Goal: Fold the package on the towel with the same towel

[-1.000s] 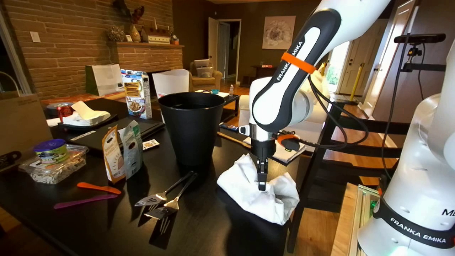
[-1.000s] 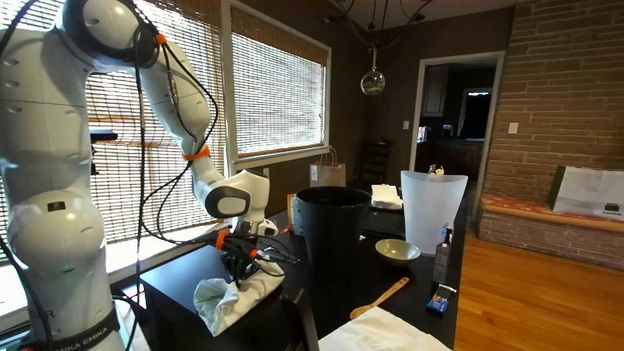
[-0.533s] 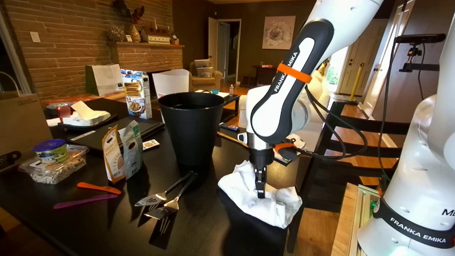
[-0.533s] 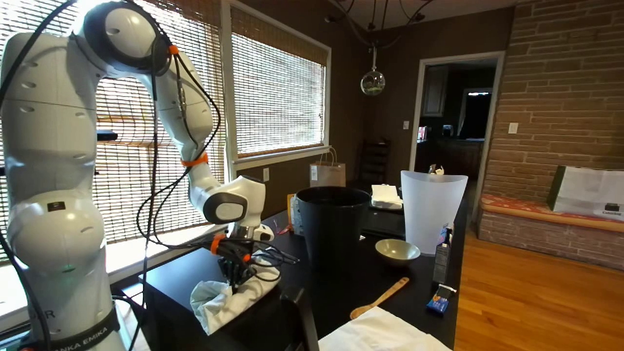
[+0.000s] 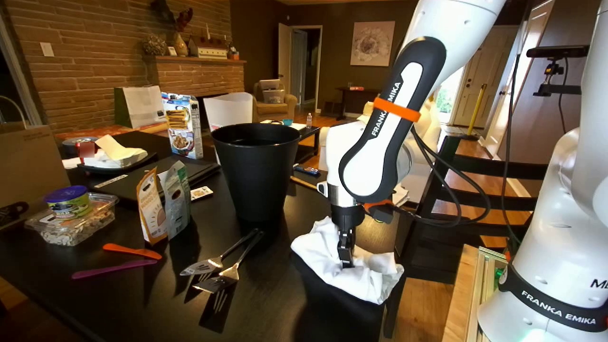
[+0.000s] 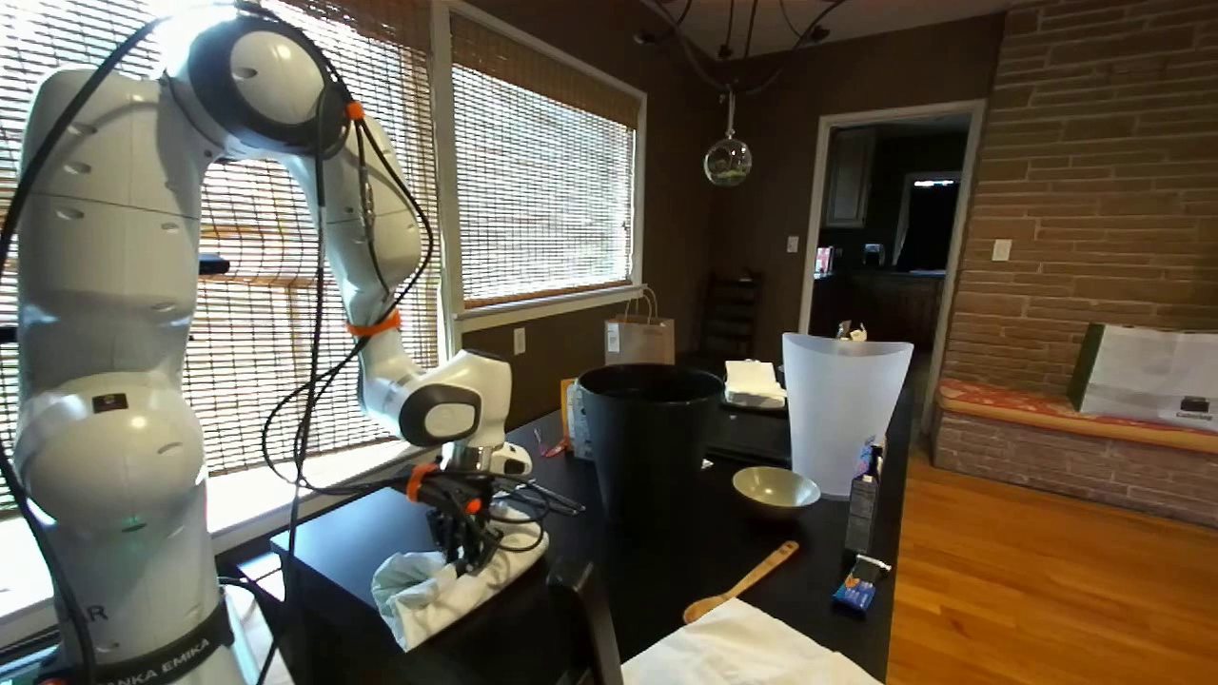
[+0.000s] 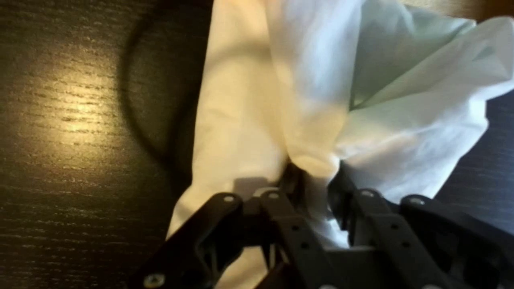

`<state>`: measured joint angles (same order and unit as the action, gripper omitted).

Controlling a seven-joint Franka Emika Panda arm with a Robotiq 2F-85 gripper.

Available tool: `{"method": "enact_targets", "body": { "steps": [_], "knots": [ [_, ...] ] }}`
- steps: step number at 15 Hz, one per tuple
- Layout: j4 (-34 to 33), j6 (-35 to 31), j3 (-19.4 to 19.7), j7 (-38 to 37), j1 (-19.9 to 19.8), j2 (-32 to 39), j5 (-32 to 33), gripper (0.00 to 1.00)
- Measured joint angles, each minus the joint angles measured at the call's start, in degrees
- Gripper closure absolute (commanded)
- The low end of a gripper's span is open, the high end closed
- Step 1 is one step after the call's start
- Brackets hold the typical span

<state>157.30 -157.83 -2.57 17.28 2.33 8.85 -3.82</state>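
**Jaws opening around a fold of the towel (image 5: 354, 280); package out of sight**

My jaws point down, tips close together, a ridge of cloth (image 7: 315, 140) between them in the wrist view. I read this as a release; whether the cloth is free yet, I cannot tell. The towel is directly beneath me on the desk (image 5: 270, 308), gathered into a longish bundle at the edge on my own side, apart from the corner by the window (image 6: 243, 371).

Key relation: the bundle's long axis runs from that edge inward, roughly toward the black bin (image 6: 652, 466). My tips meet it about midway. The gaping, rumpled end lies on the edge side of me, the smoother end on the bin side. Whether the rumpled end overhangs the edge: cannot tell.

Package: no part shows in any view. Presumed inside the folds; position unknown.

Judgement: wrapping looks well along, final tuck pending. The next move should carry the ridge across the long axis and press it down, rather than pull along it. Pulling toward the edge could drag the rumpled end off the desk; lifting high could unroll the bundle and let the package slip out.
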Motion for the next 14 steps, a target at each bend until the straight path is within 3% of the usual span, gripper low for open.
{"method": "enact_targets", "body": {
  "steps": [6, 14],
  "knots": [
    [-0.16, 0.00, -0.75, -1.60, -0.13, -0.19, -0.11, 0.02],
    [-0.23, 0.00, -2.83, -1.36, -0.79, -2.53, -5.18, 0.00]
  ]
}}
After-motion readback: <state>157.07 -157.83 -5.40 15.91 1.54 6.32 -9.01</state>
